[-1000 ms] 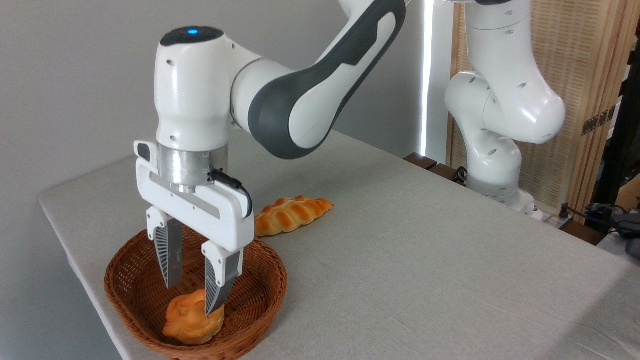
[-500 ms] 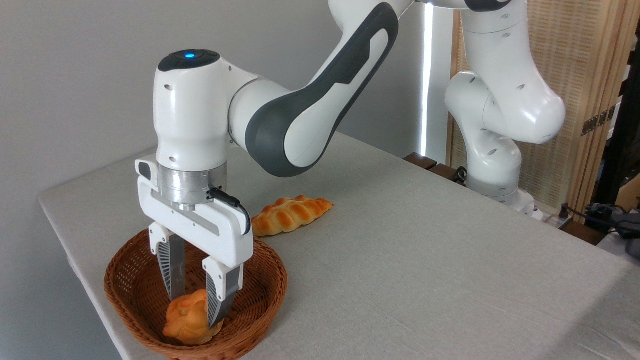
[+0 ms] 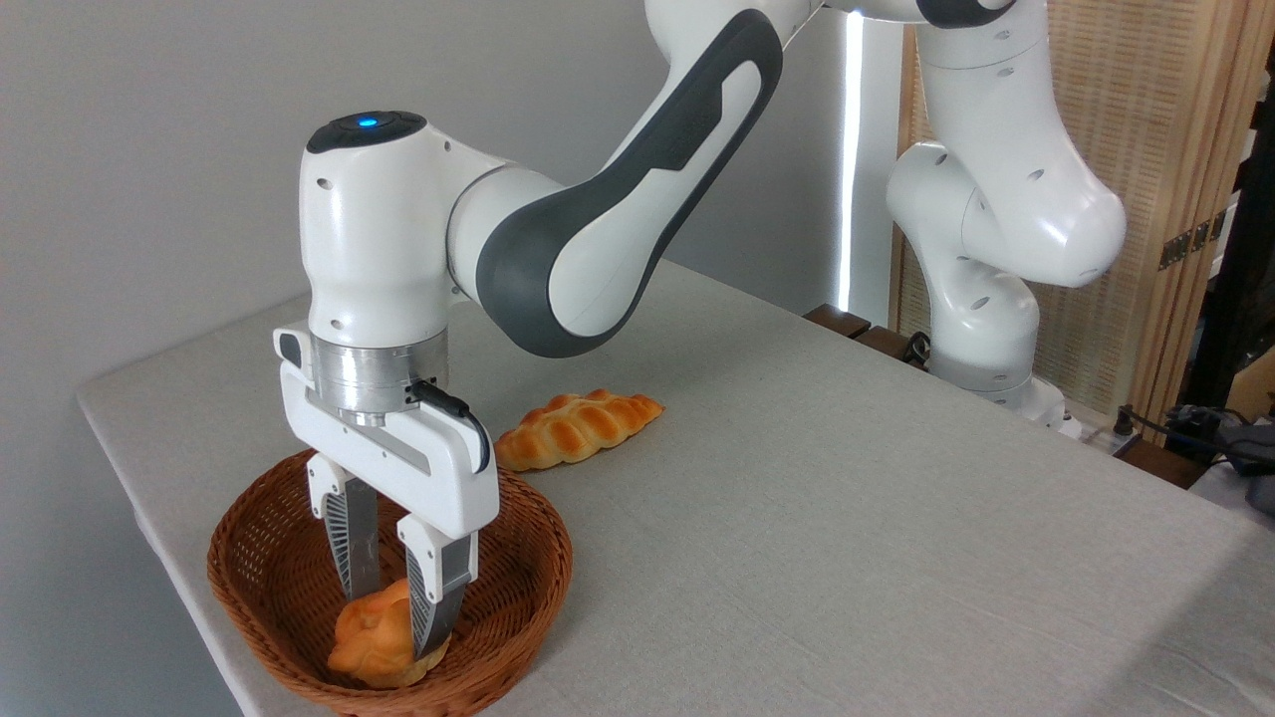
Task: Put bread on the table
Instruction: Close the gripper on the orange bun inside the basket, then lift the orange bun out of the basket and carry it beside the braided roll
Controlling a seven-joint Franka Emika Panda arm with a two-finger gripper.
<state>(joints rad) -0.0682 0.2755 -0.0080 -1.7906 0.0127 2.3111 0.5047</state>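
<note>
The bread (image 3: 361, 645), a small golden-orange knotted bun, lies in the front of a brown wicker basket (image 3: 533, 583) at the near left corner of the grey table (image 3: 847, 518). My gripper (image 3: 392, 624) points straight down into the basket, open, with its two fingers straddling the bun. The right finger (image 3: 430, 597) stands in front of the bun and hides part of it. The left finger (image 3: 357, 543) reaches down behind the bun's top. Whether the fingers touch the bun I cannot tell.
A longer braided loaf (image 3: 576, 428) lies on the table just behind the basket. The arm's white base (image 3: 986, 339) stands at the table's far right edge. The table's left edge runs close beside the basket.
The gripper has come down deeper into the basket, and its fingers now reach down around the bun. The gap between the fingers looks a little narrower. The bun has hardly moved.
</note>
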